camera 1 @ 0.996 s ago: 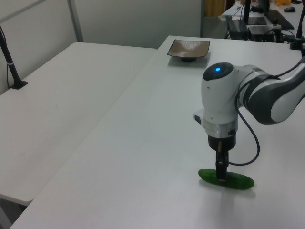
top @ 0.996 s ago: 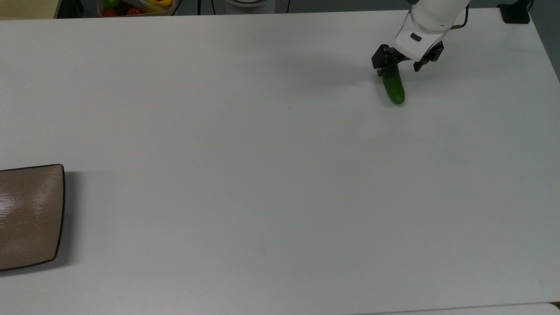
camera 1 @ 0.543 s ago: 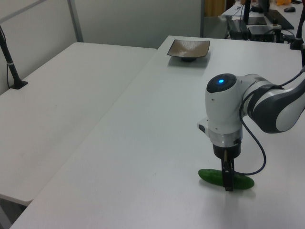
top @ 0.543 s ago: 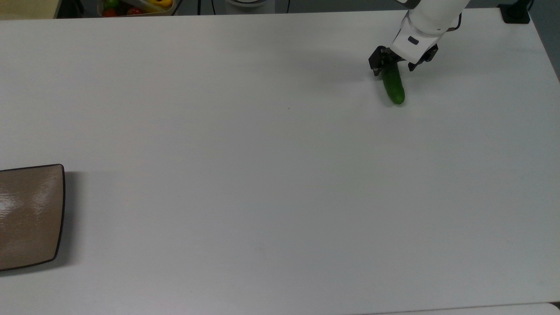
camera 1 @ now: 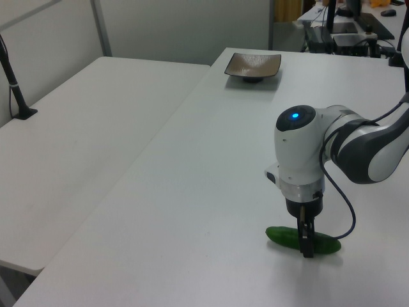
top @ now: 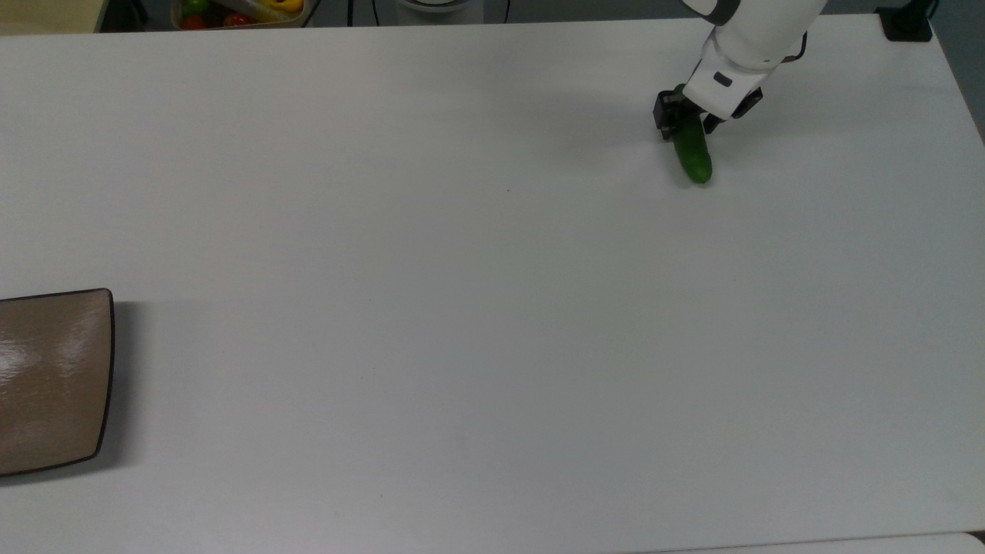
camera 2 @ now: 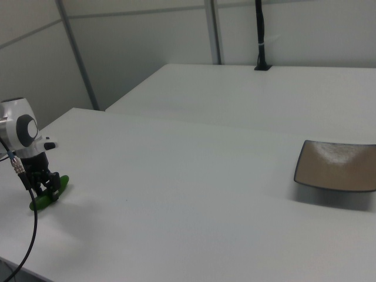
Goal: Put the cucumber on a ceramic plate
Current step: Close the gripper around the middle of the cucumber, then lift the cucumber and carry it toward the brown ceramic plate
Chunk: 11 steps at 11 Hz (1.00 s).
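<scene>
The dark-green cucumber [top: 696, 159] lies flat on the white table near the top view's upper right; it also shows in the left view [camera 1: 282, 236] and the right view [camera 2: 62, 183]. My gripper [top: 687, 120] points straight down over the cucumber's far end, its fingers still closing around it. From the left view the gripper [camera 1: 306, 247] straddles the cucumber's middle, tips at table height. The tan-brown ceramic plate [top: 50, 377] sits at the top view's left edge, far from the cucumber, and shows at the back of the left view [camera 1: 252, 64] and on the right view's right [camera 2: 338, 164].
A bin of colourful vegetables [top: 238, 11] sits beyond the table's far edge. A black clamp [top: 905, 23] stands on the top view's upper right corner. A second white table [camera 1: 83, 128] adjoins on the left view's left. The arm's cable [camera 1: 345, 204] loops beside the wrist.
The gripper has come down over the cucumber's end and its fingers have narrowed from wide apart and are still closing around the cucumber. Cucumber and plate have not moved.
</scene>
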### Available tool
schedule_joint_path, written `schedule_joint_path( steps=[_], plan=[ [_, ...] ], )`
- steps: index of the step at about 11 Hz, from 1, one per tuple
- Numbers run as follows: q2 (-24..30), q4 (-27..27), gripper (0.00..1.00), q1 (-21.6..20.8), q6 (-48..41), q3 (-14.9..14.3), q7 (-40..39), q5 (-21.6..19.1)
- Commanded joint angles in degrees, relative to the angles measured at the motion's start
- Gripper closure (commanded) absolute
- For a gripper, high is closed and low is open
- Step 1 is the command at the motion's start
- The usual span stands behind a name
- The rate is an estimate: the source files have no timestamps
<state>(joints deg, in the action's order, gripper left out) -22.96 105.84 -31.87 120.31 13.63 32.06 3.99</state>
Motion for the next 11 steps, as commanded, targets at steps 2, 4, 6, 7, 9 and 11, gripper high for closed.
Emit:
schedule_joint_path(
  steps=[2, 4, 6, 7, 9, 11],
  plan=[
    [0.72, 1.21, 0.93, 0.14, 1.42, 0.25, 1.08, 1.28],
    [1.59, 0.95, 0.95, 0.66, 0.72, 0.34, 0.82, 1.28],
    [3.87, 0.95, 0.95, 1.71, -0.07, 0.34, 0.64, 1.20],
    [5.45, 0.77, 0.95, 2.59, -1.47, 0.34, 0.29, 1.20],
    [9.84, 0.59, 0.95, 4.70, -5.33, 0.34, -3.21, 0.32],
    [14.76, 0.51, 0.95, 7.33, -9.28, 0.08, -7.08, -0.03]
  ],
)
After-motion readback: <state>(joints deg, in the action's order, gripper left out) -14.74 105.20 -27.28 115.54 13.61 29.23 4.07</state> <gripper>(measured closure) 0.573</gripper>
